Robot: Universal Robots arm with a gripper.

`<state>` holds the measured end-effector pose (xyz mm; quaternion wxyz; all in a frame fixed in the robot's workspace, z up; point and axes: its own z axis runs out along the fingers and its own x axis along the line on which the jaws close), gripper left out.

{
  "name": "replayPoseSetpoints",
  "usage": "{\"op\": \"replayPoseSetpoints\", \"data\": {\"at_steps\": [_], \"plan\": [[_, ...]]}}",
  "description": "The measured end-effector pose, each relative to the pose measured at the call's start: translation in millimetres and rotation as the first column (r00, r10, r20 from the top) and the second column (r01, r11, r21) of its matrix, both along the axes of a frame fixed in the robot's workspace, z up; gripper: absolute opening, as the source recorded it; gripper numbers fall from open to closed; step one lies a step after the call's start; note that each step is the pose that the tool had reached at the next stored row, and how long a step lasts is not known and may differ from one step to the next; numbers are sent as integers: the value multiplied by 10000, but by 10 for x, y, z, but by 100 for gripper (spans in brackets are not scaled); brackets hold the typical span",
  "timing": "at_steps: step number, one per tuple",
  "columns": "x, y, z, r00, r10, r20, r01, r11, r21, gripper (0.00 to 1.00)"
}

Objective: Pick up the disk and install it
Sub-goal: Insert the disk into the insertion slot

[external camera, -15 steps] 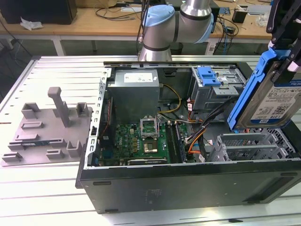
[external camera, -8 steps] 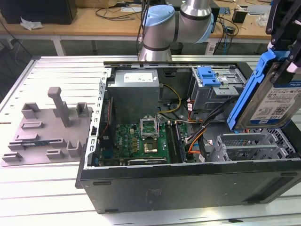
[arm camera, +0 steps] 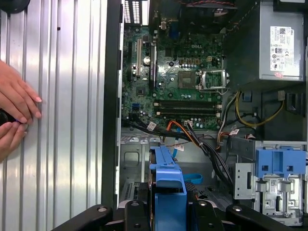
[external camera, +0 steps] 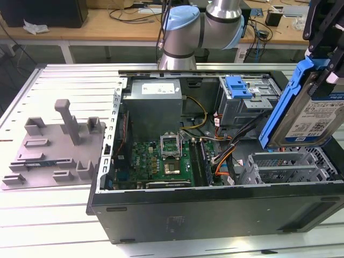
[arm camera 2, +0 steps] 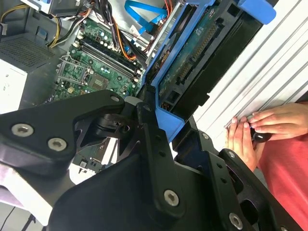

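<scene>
The disk, a silver drive with a white-and-blue label in a bright blue carrier frame, hangs tilted on edge above the open computer case, at the exterior view's right. My black gripper holds its upper end. In the second wrist view the gripper clamps the disk's blue frame from both sides. The first wrist view looks down past the gripper and the frame's edge into the case. The grey drive cage with its blue latch sits inside, at the case's far right corner in the exterior view.
Inside the case lie a green motherboard, a grey power supply and loose cables. A grey fixture plate with upright posts lies on the ribbed table at the exterior view's left. A person's hands rest on the table beside the case.
</scene>
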<state>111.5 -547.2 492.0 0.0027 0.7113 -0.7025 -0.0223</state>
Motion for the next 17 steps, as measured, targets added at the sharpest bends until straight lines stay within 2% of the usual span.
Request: {"op": "replayPoseSetpoints", "data": {"at_steps": [17], "plan": [[-4, 9, -54, 9999, -168, 0, 168, 9999, 0, 37]]}}
